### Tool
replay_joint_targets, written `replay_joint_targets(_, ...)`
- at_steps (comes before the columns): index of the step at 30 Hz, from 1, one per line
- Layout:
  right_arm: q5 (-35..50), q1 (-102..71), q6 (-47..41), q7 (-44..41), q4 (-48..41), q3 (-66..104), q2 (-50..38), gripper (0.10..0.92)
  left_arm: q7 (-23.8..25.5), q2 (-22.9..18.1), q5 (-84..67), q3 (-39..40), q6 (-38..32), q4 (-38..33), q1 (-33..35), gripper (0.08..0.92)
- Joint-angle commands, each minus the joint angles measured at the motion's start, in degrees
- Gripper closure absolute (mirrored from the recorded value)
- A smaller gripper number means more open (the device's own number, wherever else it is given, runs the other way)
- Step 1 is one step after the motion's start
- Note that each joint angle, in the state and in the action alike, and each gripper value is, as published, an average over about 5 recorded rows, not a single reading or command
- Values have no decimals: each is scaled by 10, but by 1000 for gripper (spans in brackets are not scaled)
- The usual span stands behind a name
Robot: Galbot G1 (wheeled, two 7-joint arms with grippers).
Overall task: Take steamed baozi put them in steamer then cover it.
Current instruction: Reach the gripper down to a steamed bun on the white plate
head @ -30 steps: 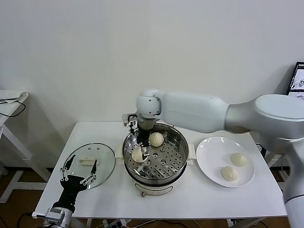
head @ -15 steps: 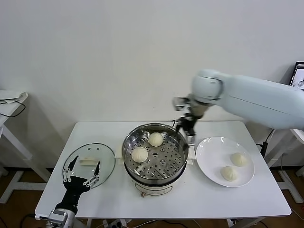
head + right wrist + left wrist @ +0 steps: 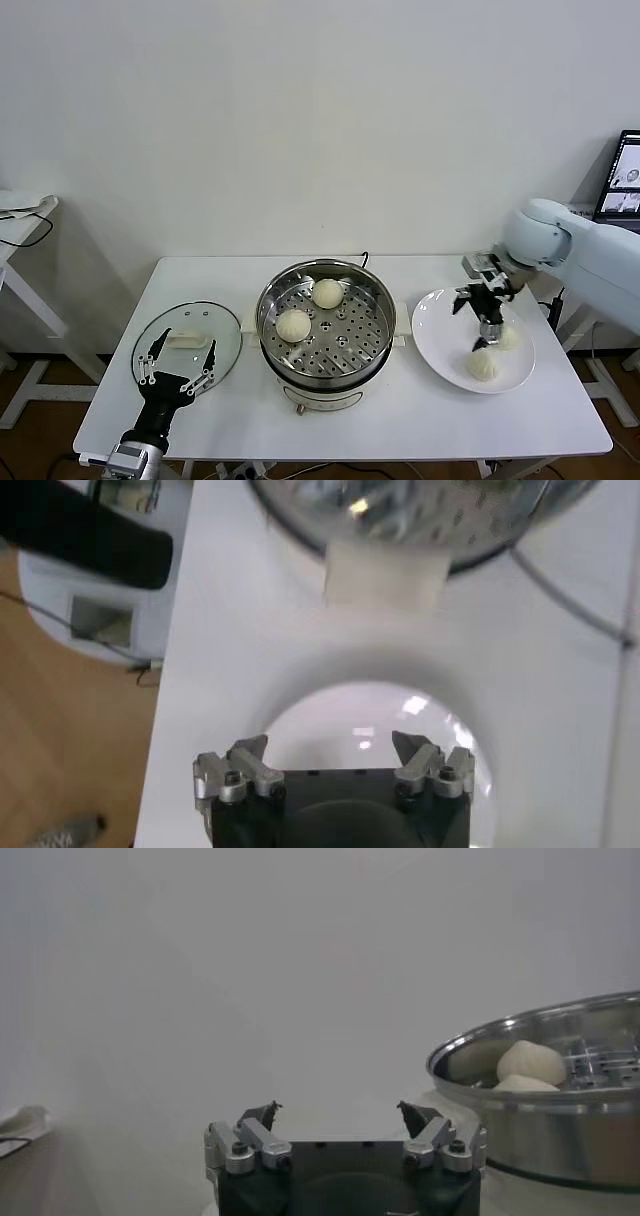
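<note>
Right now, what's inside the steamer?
Two baozi sit on the perforated tray inside the steamer, toward its left side. The cover is off, lying on the table. Whatever is below the tray is hidden.

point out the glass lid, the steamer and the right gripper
glass lid (image 3: 215,330), head view, on the clear glass near its handle
steamer (image 3: 270,300), head view, on its shiny left rim
right gripper (image 3: 484,340), head view, between its open fingertips above the plate
</note>
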Motion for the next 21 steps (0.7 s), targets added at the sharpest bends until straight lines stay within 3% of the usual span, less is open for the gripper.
replay_joint_targets(1, -134, -199, 46, 3, -65, 178, -9, 203, -2, -1, 3, 6, -1, 1, 1, 177)
replay_joint_targets(21, -167, -257, 48, 23, -119, 228, 55, 203, -5, -1, 7, 9, 1, 8, -3, 177)
